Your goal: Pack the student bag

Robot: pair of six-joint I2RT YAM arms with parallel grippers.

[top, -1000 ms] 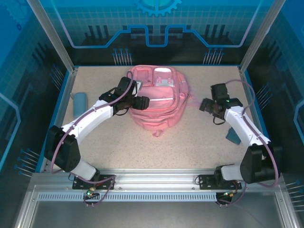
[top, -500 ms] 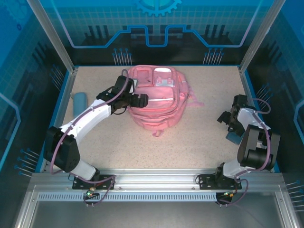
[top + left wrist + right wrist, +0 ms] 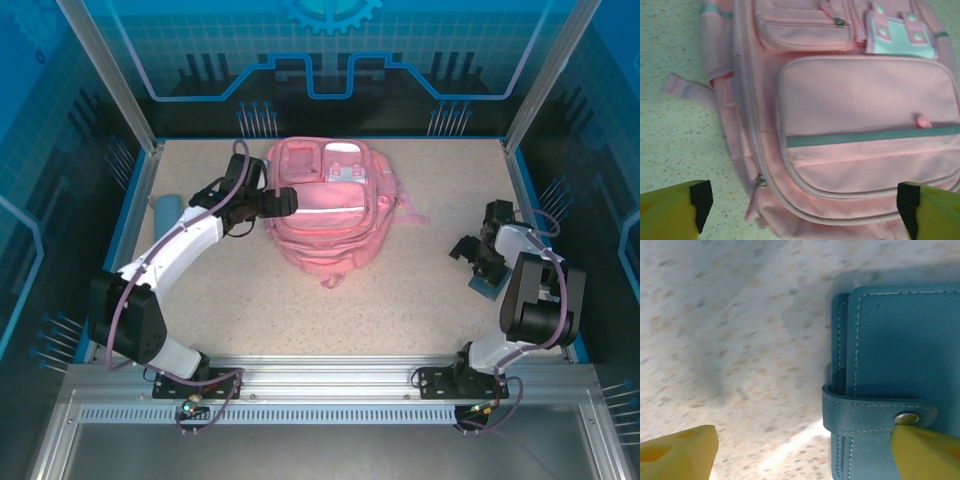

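Overhead view: large soft pink fabric backpack (image 3: 335, 205) lies flat on the speckled beige table (image 3: 400, 310), front side up. It sits toward 12 o'clock of the table's middle, right up to the far edge. Pale stripe across its front pocket, one strap trailing toward 3 o'clock.

Left gripper (image 3: 284, 200) is at the backpack's 9 o'clock edge. In the left wrist view, the left gripper (image 3: 805, 200) has its yellow fingers (image 3: 670, 210) spread wide with nothing between them. The backpack (image 3: 850, 125) lies just ahead, zipper pulls visible. Contact with the fabric cannot be told.

Right gripper (image 3: 475, 258) is out at 3 o'clock, near the table's right edge, beside a flat teal stitched leather wallet (image 3: 487, 289). In the right wrist view, the right gripper (image 3: 805, 445) also stands wide and holds nothing. One finger overlaps the wallet (image 3: 890, 355) at its snap tab; touching or hovering cannot be told.

Small light-blue pencil case (image 3: 166, 213) lies at 9 o'clock, well apart from the backpack.
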